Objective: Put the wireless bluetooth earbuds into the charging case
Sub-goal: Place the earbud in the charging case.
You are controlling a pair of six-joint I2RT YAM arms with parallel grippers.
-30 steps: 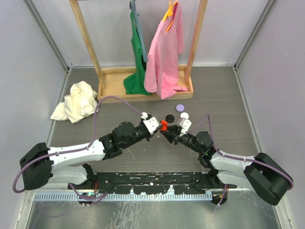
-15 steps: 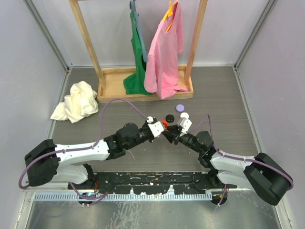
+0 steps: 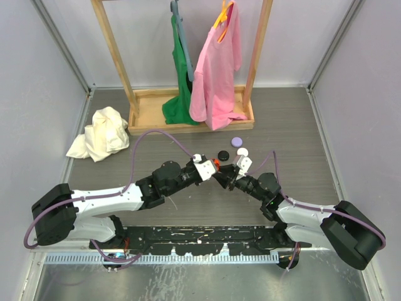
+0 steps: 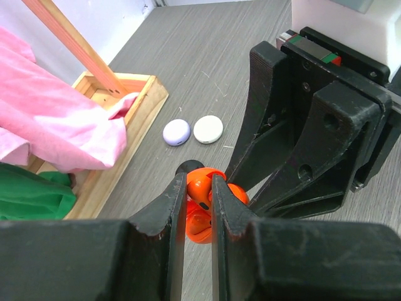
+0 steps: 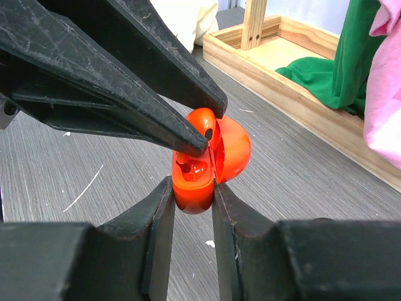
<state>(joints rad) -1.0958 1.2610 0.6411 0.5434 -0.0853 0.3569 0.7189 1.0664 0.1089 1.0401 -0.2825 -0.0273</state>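
My right gripper [image 5: 191, 187] is shut on the base of an open orange charging case [image 5: 193, 194], lid [image 5: 233, 150] swung back, held above the floor. My left gripper [image 4: 199, 183] is shut on an orange earbud [image 4: 200, 191] and holds it at the mouth of the case [image 4: 199, 227]. In the right wrist view the left fingertips [image 5: 188, 141] touch the case's upper rim, and one empty socket shows inside. From the top view the two grippers meet at the orange case [image 3: 215, 164] in the middle of the floor. I cannot see a second earbud.
A purple disc [image 3: 236, 142], a white disc [image 3: 242, 152] and a small black disc [image 3: 222, 155] lie just beyond the grippers. A wooden rack base [image 3: 147, 119] with pink [image 3: 216, 75] and green [image 3: 182, 94] clothes stands behind. A white cloth [image 3: 100, 135] lies far left.
My left gripper has turned slightly with the earbud, staying at the open case. The right gripper and case have stayed in place.
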